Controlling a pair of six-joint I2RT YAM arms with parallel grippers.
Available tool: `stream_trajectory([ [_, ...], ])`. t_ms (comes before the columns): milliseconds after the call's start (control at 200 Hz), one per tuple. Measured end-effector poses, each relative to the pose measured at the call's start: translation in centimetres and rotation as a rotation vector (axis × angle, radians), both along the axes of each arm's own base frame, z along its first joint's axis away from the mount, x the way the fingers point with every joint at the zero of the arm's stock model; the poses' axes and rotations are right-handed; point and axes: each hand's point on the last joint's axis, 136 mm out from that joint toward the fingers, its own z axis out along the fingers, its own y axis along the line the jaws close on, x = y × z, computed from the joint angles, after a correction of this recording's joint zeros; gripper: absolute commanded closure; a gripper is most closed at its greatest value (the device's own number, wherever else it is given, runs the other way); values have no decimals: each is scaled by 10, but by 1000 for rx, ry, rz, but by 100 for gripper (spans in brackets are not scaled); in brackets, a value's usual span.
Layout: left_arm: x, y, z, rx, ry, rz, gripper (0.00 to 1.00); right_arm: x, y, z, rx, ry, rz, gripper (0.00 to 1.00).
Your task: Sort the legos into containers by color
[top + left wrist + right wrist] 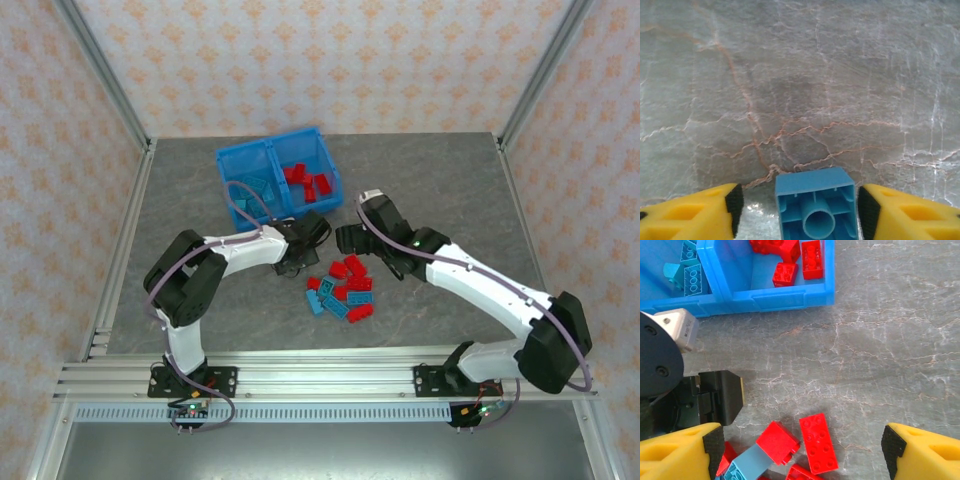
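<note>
A loose pile of red and teal legos (345, 290) lies mid-table. The blue bin (232, 160) stands behind it, with teal bricks (258, 190) in its left compartment and red bricks (305, 180) in its right one. My left gripper (797, 210) is open around a teal brick (815, 205) whose hollow underside faces the camera. That brick sits close to the right pad (862, 210), with a gap to the left pad. My right gripper (802, 450) is wide open above the pile's far edge, over a flat red brick (818, 442) and a red block (778, 441).
The bin's front wall (775, 300) runs across the top of the right wrist view. The left arm's black wrist (670, 385) is close on the right gripper's left side. In the top view both grippers (295, 258) (352, 245) crowd between bin and pile. Metal frame posts border the table.
</note>
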Motion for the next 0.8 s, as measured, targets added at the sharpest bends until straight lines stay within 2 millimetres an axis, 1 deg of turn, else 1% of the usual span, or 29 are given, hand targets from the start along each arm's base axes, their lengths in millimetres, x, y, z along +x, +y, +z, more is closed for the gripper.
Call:
stream_trajectory([
  [75,1,-2,0,-15,-3,5,62,-3,-4,6,1,-11,-2,17],
  [150,3,-4,0,-27,-10,12,69,-6,-8,11,2,-17,-1,17],
  [255,4,-6,2,-29,-19,3,71,-13,-11,16,5,-14,15,17],
  [315,5,-5,3,-24,-23,-2,71,-19,-9,16,11,3,45,17],
  [410,6,2,14,11,-50,-17,71,-31,-3,12,27,49,108,17],
  [450,7,8,25,34,-72,-24,71,-37,0,12,39,65,136,17],
  [505,11,17,44,64,-116,-34,70,-44,3,15,61,81,168,17],
  [621,31,39,99,107,-253,-14,70,-54,10,22,109,94,217,17],
  [691,47,60,131,130,-335,21,70,-56,13,24,124,100,233,17],
  [751,60,77,148,157,-379,49,70,-57,14,23,128,106,239,17],
  [801,70,90,156,184,-399,70,69,-58,14,23,129,108,242,17],
])
